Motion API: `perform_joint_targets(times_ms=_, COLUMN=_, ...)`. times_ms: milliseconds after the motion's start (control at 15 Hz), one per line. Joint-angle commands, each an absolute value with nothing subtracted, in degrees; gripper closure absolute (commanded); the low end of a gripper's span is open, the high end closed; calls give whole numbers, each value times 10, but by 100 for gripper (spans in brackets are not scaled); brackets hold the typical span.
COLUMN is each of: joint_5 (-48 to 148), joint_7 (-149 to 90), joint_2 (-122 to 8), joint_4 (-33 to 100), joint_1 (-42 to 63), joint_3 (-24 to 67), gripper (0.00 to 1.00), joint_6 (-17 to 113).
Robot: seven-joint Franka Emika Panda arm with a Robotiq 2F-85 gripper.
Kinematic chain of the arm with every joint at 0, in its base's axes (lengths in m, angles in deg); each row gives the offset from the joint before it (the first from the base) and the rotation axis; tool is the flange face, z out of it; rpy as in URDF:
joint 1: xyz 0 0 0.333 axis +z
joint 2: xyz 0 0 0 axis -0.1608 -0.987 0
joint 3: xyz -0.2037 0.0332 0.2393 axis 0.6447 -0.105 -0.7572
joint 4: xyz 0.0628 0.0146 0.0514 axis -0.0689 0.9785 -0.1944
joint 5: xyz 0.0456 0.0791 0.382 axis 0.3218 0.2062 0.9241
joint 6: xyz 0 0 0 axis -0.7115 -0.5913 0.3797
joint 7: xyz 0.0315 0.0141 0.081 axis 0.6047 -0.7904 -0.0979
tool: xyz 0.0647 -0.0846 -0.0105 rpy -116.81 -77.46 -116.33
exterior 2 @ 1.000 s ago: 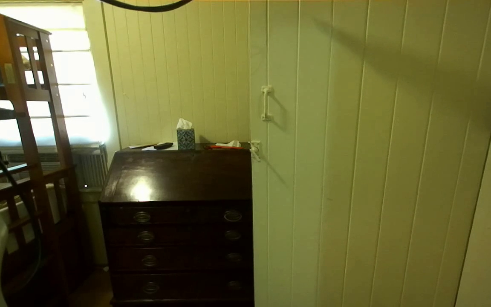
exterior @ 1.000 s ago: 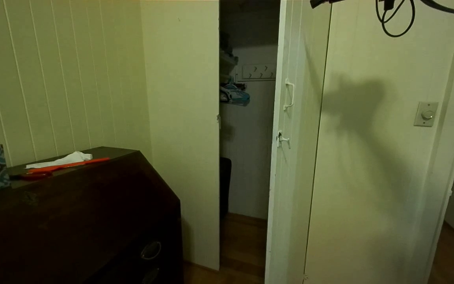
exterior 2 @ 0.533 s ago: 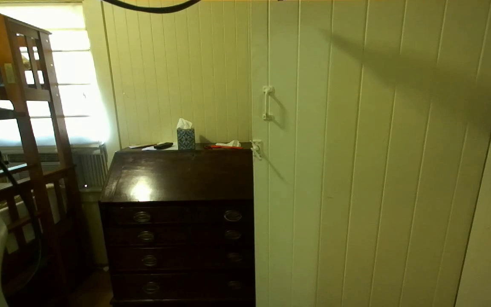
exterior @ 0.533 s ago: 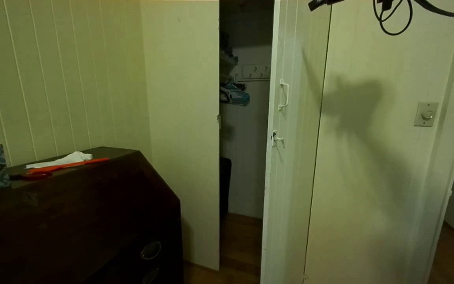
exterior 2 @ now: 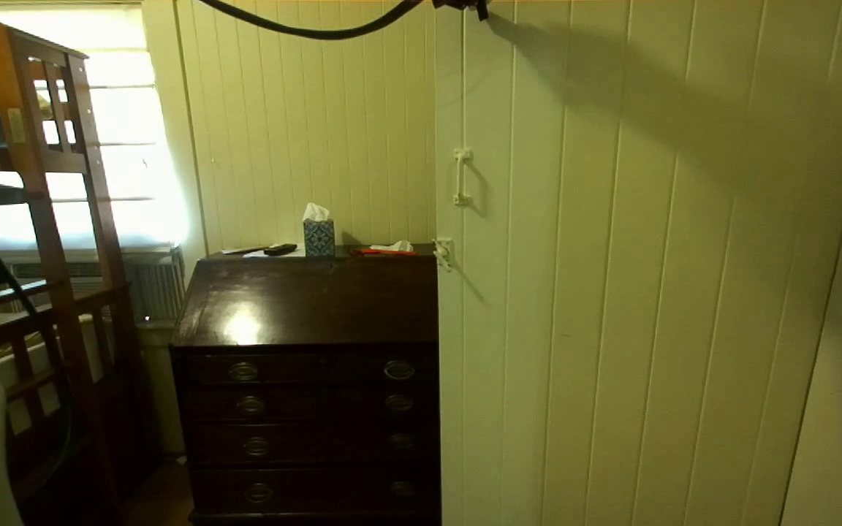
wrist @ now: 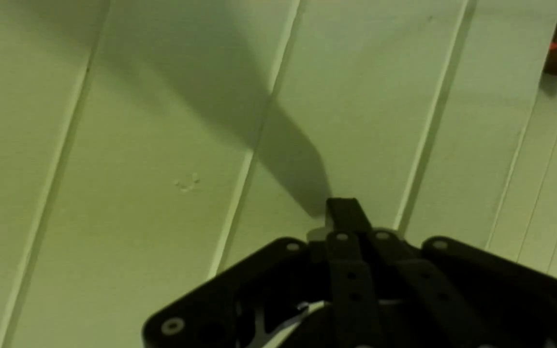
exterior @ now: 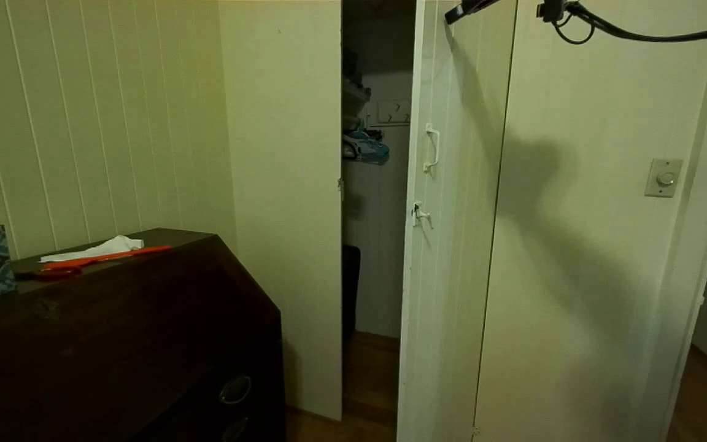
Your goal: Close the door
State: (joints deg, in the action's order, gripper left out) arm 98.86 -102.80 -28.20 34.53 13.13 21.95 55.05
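Observation:
The door (exterior: 452, 282) is tall, cream and grooved, and stands partly open; it also shows in an exterior view (exterior 2: 611, 292) and the wrist view (wrist: 138, 232). Its pale handle (exterior: 432, 148) and a small latch (exterior: 421, 215) sit near its free edge. A dark gap shows the closet (exterior: 381, 245) between that edge and a flat cream panel (exterior: 292, 184). My gripper (exterior: 453, 15) is shut and empty, high at the door's face, above the handle. Its tip also shows in an exterior view (exterior 2: 483, 10). In the wrist view the fingertips (wrist: 344, 208) are very near the door; contact cannot be told.
A dark wooden bureau (exterior 2: 304, 307) stands left of the door, with a tissue box (exterior 2: 319, 237) and a red-orange object (exterior 2: 384, 252) on top. A wall with a switch plate (exterior: 663, 178) is right of the door. A wooden bunk bed (exterior 2: 63, 183) stands by the window.
The door's free edge has swung toward the flat cream panel, and the closet gap is narrower. My gripper has moved left and a little down in an exterior view, along with the door.

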Motion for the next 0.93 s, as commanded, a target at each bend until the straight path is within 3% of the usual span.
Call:
perform_joint_targets(times_ms=0, joint_5=1007, joint_7=-1074, joint_2=-301, joint_4=351, joint_1=150, joint_3=209, gripper=100, joint_6=633)
perform_joint_targets(times_ms=400, joint_5=1105, joint_7=-1075, joint_2=-363, joint_4=322, joint_1=188, joint_3=190, gripper=100, joint_6=729)
perform_joint_targets(times_ms=867, joint_5=1149, joint_7=-1089, joint_2=-525, joint_4=170, joint_1=213, joint_3=169, gripper=100, joint_6=873)
